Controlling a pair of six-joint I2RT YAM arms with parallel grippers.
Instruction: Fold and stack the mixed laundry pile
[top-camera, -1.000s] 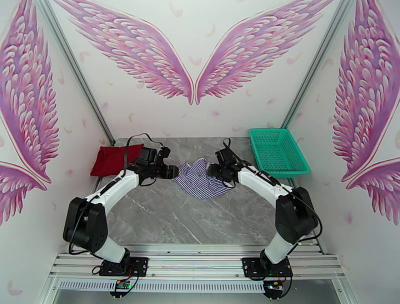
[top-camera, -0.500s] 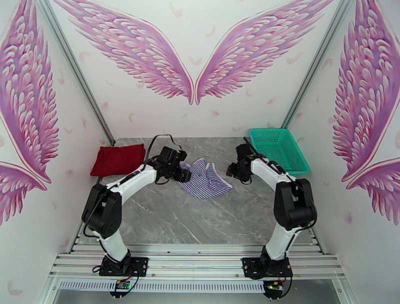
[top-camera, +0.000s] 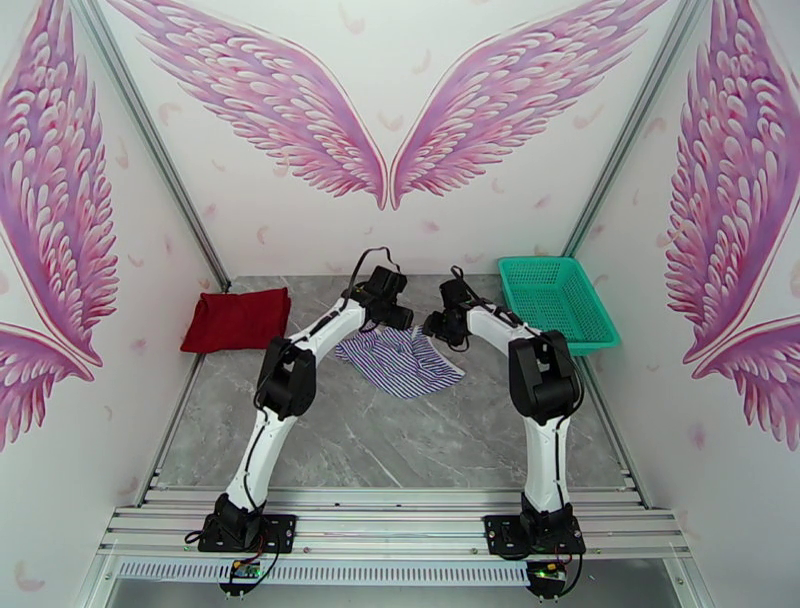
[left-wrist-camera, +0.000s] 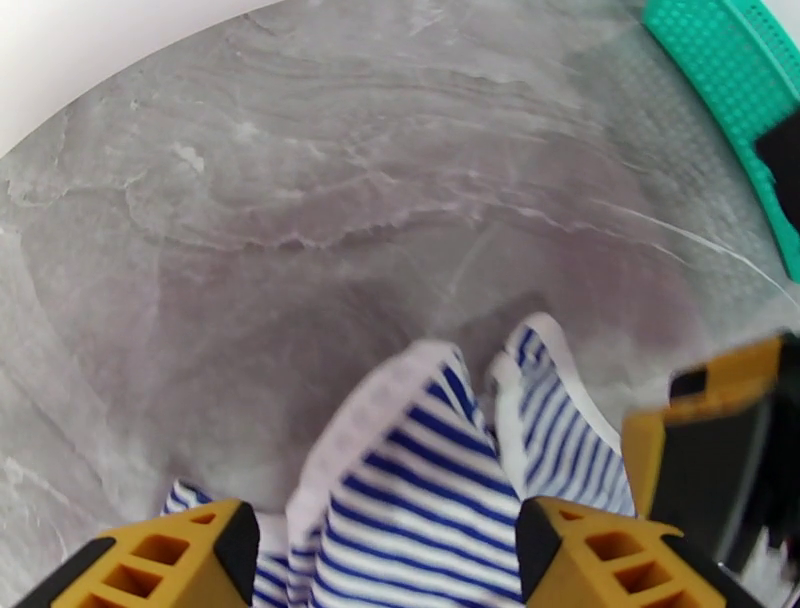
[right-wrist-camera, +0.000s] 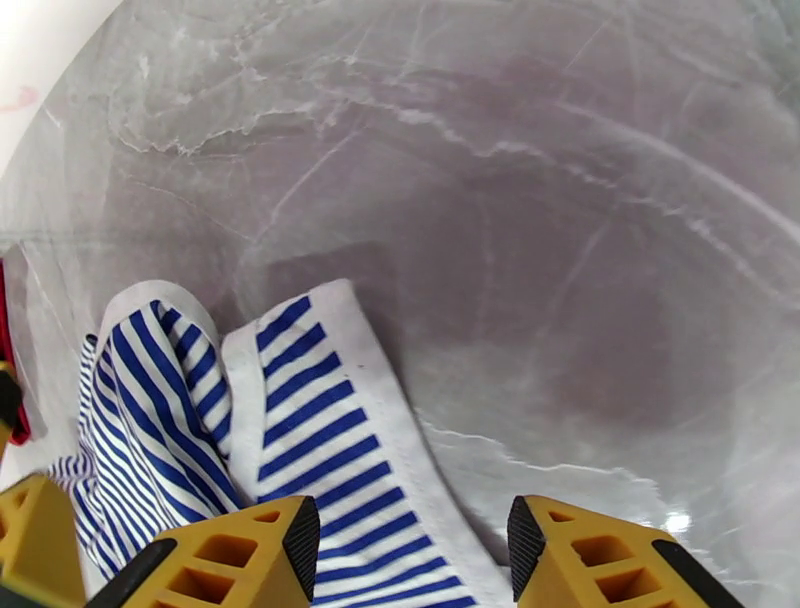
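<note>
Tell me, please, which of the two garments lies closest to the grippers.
The blue-and-white striped shirt, crumpled in the middle, right beneath the left gripper and right gripper. The dark red T-shirt lies apart at the far left.

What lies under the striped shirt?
The striped shirt lies crumpled on the grey table, bare marble showing around it. Whatever is beneath its folds is covered.

blue-and-white striped shirt (top-camera: 400, 362), dark red t-shirt (top-camera: 237, 320), teal basket (top-camera: 556, 300)

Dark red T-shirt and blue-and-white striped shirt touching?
Apart. The top view shows bare grey table between the dark red T-shirt and the blue-and-white striped shirt.
</note>
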